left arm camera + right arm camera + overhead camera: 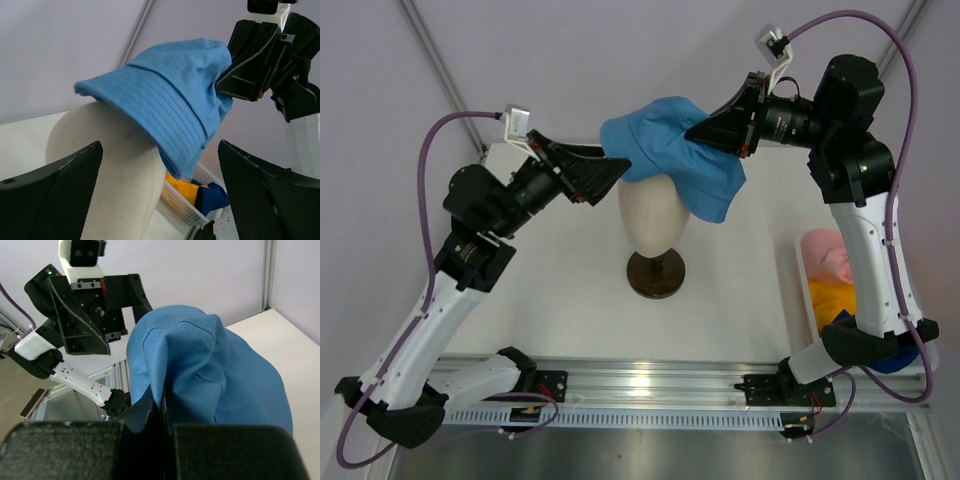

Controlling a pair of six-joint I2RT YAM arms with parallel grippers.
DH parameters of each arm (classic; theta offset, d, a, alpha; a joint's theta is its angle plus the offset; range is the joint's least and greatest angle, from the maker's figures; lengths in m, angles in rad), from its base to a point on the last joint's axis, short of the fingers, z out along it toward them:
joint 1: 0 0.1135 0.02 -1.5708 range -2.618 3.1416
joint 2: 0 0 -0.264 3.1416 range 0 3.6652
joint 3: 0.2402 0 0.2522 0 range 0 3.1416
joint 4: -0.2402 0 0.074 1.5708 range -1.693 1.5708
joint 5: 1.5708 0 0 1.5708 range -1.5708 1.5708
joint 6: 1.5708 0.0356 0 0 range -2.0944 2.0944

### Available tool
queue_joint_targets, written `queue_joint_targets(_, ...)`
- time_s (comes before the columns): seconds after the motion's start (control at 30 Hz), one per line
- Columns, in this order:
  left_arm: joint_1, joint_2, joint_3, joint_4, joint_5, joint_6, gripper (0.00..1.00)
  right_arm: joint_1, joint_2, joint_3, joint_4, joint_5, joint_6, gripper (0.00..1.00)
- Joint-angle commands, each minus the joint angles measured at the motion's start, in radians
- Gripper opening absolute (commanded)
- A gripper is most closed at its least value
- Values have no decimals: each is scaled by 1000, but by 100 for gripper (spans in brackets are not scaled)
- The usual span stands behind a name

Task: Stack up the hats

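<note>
Top external: the blue hat (665, 140) is pinched by the right gripper (698, 130) at one o'clock; the left gripper (615, 168) is held wide.

The light blue bucket hat (170, 95) is one plain, even blue, and its brim carries close parallel rows of stitching in the same blue. The head form (115, 165) is cream and faintly mottled, on a dark brown round base (655, 275). The basket (182, 205) is white with a fine lattice wall, and in it lie a pink hat (823, 252), a yellow-orange hat (832, 300) and a navy blue hat (215, 196). The counter (550, 290) is white. The left end effector (618, 168) and right end effector (698, 130) are black, the lower arm links (430, 320) white and the cables (470, 114) purple.
</note>
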Motion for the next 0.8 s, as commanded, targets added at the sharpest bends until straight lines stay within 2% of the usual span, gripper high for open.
queue_joint_targets(0.0,4,45,49,113,82,-45,99,18,1,-15,43,-27,8,1)
queue_joint_targets(0.23,4,120,115,80,45,-74,98,38,11,-12,34,-20,-18,6)
queue_joint_targets(0.3,4,119,92,121,34,-105,61,38,20,-6,22,2,-27,6)
queue_joint_targets(0.33,4,112,81,136,15,-122,39,36,22,-3,16,11,-34,11)
queue_joint_targets(0.37,4,90,66,165,-16,-169,1,38,25,-3,12,29,-41,15)
queue_joint_targets(0.47,2,36,-25,185,-163,-226,1,36,43,6,2,62,-46,18)
queue_joint_targets(0.5,4,25,-28,134,-240,-237,1,35,59,9,-4,68,-46,19)
queue_joint_targets(0.6,5,-13,-55,34,-346,-275,1,35,77,17,-17,100,-46,39)
queue_joint_targets(0.63,5,-24,-80,28,-358,-292,1,33,80,15,-17,109,-46,53)
queue_joint_targets(0.7,5,-53,-111,23,-374,-353,1,29,83,15,-24,126,-56,72)
queue_joint_targets(0.73,5,-64,-146,12,-390,-376,1,22,82,15,-26,132,-58,92)
queue_joint_targets(0.77,5,-73,-152,-5,-401,-439,1,16,77,15,-29,148,-58,98)
